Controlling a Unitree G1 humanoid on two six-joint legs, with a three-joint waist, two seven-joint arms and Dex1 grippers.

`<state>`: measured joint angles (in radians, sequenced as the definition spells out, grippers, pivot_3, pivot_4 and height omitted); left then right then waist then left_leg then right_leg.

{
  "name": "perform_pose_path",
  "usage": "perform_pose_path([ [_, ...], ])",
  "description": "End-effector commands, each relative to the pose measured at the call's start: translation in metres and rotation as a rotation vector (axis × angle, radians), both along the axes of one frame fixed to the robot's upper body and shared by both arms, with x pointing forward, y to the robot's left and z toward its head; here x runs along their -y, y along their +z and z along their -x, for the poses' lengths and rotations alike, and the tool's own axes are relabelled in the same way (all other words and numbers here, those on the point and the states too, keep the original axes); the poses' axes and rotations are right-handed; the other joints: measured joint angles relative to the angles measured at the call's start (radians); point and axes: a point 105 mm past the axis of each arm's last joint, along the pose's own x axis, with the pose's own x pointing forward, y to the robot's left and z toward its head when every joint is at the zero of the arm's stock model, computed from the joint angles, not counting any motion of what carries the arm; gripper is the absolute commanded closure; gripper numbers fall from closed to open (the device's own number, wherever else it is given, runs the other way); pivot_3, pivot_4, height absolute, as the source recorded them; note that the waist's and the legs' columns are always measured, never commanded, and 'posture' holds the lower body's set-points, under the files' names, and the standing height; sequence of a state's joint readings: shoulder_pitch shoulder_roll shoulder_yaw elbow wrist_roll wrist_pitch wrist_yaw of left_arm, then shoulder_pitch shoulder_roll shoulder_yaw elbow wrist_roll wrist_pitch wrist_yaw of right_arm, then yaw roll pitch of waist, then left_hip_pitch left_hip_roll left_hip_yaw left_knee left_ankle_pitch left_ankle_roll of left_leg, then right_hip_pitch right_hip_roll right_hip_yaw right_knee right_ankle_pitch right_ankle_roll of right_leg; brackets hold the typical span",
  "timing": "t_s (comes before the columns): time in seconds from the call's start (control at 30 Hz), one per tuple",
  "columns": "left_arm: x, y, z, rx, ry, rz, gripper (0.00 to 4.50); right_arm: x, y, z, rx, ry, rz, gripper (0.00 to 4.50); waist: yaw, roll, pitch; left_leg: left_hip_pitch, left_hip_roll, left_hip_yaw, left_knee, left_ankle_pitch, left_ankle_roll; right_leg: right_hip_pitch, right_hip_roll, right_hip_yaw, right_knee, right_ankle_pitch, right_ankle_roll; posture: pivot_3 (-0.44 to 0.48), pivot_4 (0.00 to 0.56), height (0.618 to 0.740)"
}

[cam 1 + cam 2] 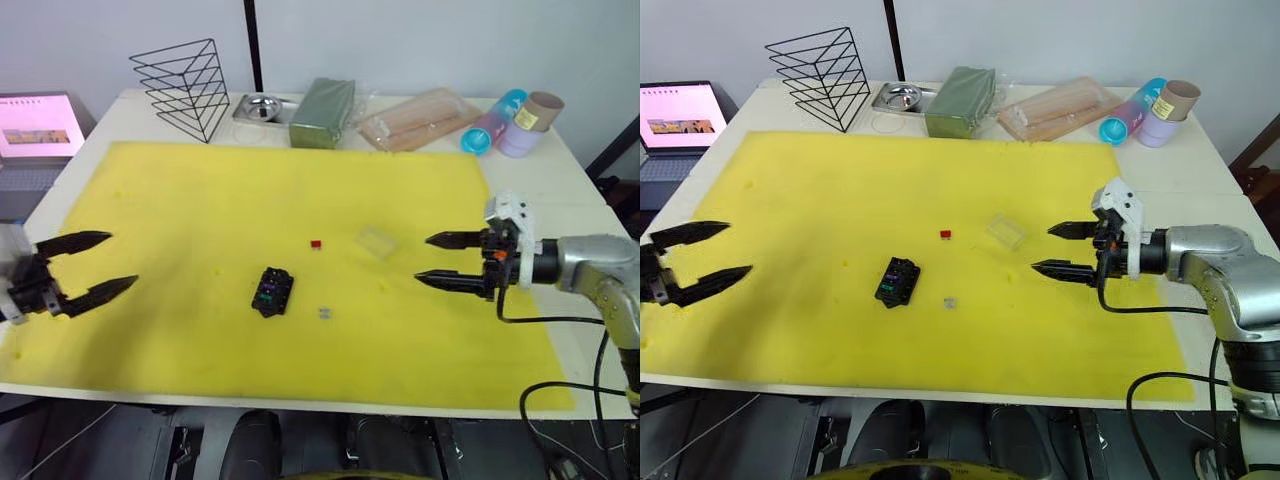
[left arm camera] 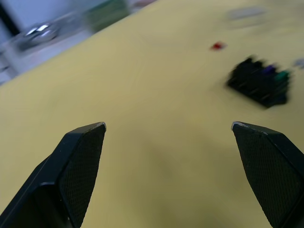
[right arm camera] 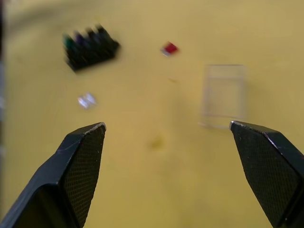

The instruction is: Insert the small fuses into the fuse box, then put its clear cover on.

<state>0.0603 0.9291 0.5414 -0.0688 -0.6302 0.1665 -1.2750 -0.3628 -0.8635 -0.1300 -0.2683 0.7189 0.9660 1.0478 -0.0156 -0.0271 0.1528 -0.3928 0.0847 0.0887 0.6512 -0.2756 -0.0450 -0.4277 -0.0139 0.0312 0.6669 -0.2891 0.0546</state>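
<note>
The black fuse box (image 1: 272, 291) lies near the middle of the yellow mat (image 1: 200, 220), with a purple and a green fuse seated in its slots (image 2: 275, 73). A red fuse (image 1: 316, 243) lies loose on the mat behind it, and a pale grey fuse (image 1: 325, 313) lies to its front right. The clear cover (image 1: 376, 241) rests flat to the right of the red fuse. My right gripper (image 1: 432, 259) hovers open, right of the cover, pointing toward it. At the mat's left edge my left gripper (image 1: 105, 264) is open and holds nothing.
Along the table's back edge stand a black wire rack (image 1: 185, 88), a small metal tray (image 1: 260, 107), a dark-green block (image 1: 323, 112), a clear packet of wooden sticks (image 1: 420, 118) and coloured cups (image 1: 515, 122). A laptop (image 1: 38, 130) sits off the left side.
</note>
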Motion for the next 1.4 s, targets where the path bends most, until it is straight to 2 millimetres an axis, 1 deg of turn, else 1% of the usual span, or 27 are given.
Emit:
perform_pose_path([
  [0.03, 0.039, 0.005, 0.019, 0.019, -0.147, 0.0, 0.0, -0.012, 0.005, 0.011, -0.117, -0.026, -0.082, 0.03, -0.003, 0.0, 0.0, 0.0, 0.0, -0.001, 0.0, 0.0, 0.0, 0.0, 0.0, 0.001, 0.0, 0.0, 0.0, 0.0, 0.15, 0.74],
  [0.1, 0.053, 0.005, 0.027, 0.008, -0.191, 0.016, 0.0, -0.018, 0.004, 0.016, -0.196, -0.03, -0.129, 0.03, -0.002, 0.0, 0.0, 0.0, 0.0, -0.001, 0.0, 0.0, 0.0, 0.0, 0.0, 0.004, 0.0, 0.0, 0.0, 0.0, 0.15, 0.74],
  [0.17, 0.07, 0.001, 0.041, -0.001, -0.263, 0.011, 0.0, -0.026, -0.004, 0.021, -0.312, -0.042, -0.18, 0.03, -0.002, -0.001, 0.0, 0.001, 0.0, -0.002, 0.0, 0.0, 0.0, 0.0, 0.001, 0.004, 0.0, 0.0, 0.0, 0.0, 0.15, 0.74],
  [0.23, 0.08, -0.004, 0.051, -0.005, -0.31, 0.003, 0.0, -0.033, -0.012, 0.024, -0.407, -0.052, -0.223, 0.03, -0.003, -0.001, -0.001, 0.001, 0.0, -0.003, 0.0, 0.0, 0.0, 0.0, 0.002, 0.004, 0.0, 0.0, 0.0, 0.0, 0.15, 0.74],
  [0.33, 0.089, -0.012, 0.054, 0.004, -0.305, 0.027, 0.0, -0.042, -0.026, 0.032, -0.502, -0.052, -0.26, 0.03, -0.001, 0.0, -0.001, 0.001, -0.001, -0.003, -0.001, 0.0, 0.0, 0.0, 0.002, 0.005, 0.0, 0.0, 0.0, 0.0, 0.15, 0.74],
  [0.5, 0.106, -0.018, 0.057, 0.004, -0.305, 0.057, 0.0, -0.05, -0.041, 0.036, -0.618, -0.068, -0.337, 0.03, 0.0, -0.001, -0.001, 0.001, -0.002, -0.002, 0.0, 0.0, 0.0, 0.001, 0.002, 0.007, -0.001, 0.0, 0.0, 0.0, 0.15, 0.74],
  [0.63, 0.109, -0.021, 0.056, 0.018, -0.291, 0.054, 0.0, -0.059, -0.043, 0.035, -0.682, -0.071, -0.39, 0.03, -0.006, -0.001, -0.001, 0.001, -0.002, -0.002, 0.0, 0.0, 0.0, 0.001, 0.003, 0.008, -0.001, 0.0, 0.001, 0.0, 0.15, 0.74],
  [0.77, 0.114, -0.022, 0.059, 0.01, -0.302, 0.076, 0.0, -0.065, -0.048, 0.041, -0.744, -0.096, -0.378, 0.03, -0.006, -0.001, -0.001, 0.001, -0.001, -0.003, -0.001, 0.0, 0.0, 0.001, 0.004, 0.008, -0.001, 0.0, 0.001, 0.0, 0.15, 0.74],
  [0.8, 0.116, -0.023, 0.06, 0.007, -0.305, 0.078, 0.0, -0.068, -0.049, 0.042, -0.762, -0.107, -0.381, 0.43, -0.006, -0.001, -0.001, 0.001, -0.001, -0.003, -0.001, 0.0, 0.0, 0.001, 0.004, 0.008, -0.001, 0.0, 0.001, 0.0, 0.15, 0.74],
  [0.83, 0.117, -0.023, 0.061, 0.006, -0.306, 0.079, 0.0, -0.069, -0.05, 0.043, -0.777, -0.116, -0.383, 0.56, -0.006, -0.001, -0.001, 0.001, -0.001, -0.003, -0.001, 0.0, 0.0, 0.001, 0.004, 0.008, -0.001, 0.0, 0.001, 0.0, 0.15, 0.74],
  [0.9, 0.118, -0.023, 0.062, 0.002, -0.305, 0.083, 0.0, -0.074, -0.05, 0.043, -0.796, -0.131, -0.393, 1.18, -0.006, -0.001, -0.001, 0.001, -0.001, -0.003, -0.001, 0.0, 0.0, 0.001, 0.004, 0.008, -0.001, 0.0, 0.001, 0.0, 0.15, 0.74],
  [1.0, 0.119, -0.024, 0.064, -0.005, -0.303, 0.084, 0.0, -0.08, -0.052, 0.042, -0.806, -0.138, -0.385, 1.18, -0.006, -0.001, -0.001, 0.001, -0.001, -0.003, -0.001, 0.0, 0.0, 0.001, 0.004, 0.008, -0.001, 0.0, 0.001, 0.0, 0.15, 0.74],
  [1.1, 0.119, -0.024, 0.064, -0.008, -0.299, 0.083, 0.0, -0.084, -0.058, 0.036, -0.829, -0.168, -0.373, 1.18, -0.006, -0.001, -0.001, 0.001, -0.001, -0.003, -0.001, 0.0, 0.0, 0.001, 0.004, 0.008, -0.001, 0.0, 0.001, 0.0, 0.15, 0.74],
  [1.17, 0.119, -0.024, 0.064, -0.009, -0.299, 0.081, 0.0, -0.086, -0.059, 0.035, -0.832, -0.169, -0.373, 1.18, -0.005, -0.001, -0.001, 0.001, -0.001, -0.003, -0.001, 0.0, 0.0, 0.001, 0.004, 0.008, -0.001, 0.0, 0.001, 0.0, 0.15, 0.74],
  [1.27, 0.118, -0.023, 0.06, 0.008, -0.295, 0.081, 0.0, -0.091, -0.063, 0.035, -0.85, -0.169, -0.348, 1.18, -0.005, -0.001, -0.001, 0.001, -0.001, -0.003, -0.001, 0.0, 0.0, 0.001, 0.004, 0.008, -0.001, 0.0, 0.001, 0.0, 0.15, 0.74],
  [1.4, 0.12, -0.024, 0.061, 0.007, -0.307, 0.079, 0.0, -0.096, -0.066, 0.031, -0.859, -0.188, -0.338, 1.18, -0.006, -0.002, -0.002, 0.001, -0.001, -0.003, -0.001, 0.0, 0.0, 0.001, 0.004, 0.008, -0.001, 0.0, 0.001, 0.0, 0.15, 0.74],
])
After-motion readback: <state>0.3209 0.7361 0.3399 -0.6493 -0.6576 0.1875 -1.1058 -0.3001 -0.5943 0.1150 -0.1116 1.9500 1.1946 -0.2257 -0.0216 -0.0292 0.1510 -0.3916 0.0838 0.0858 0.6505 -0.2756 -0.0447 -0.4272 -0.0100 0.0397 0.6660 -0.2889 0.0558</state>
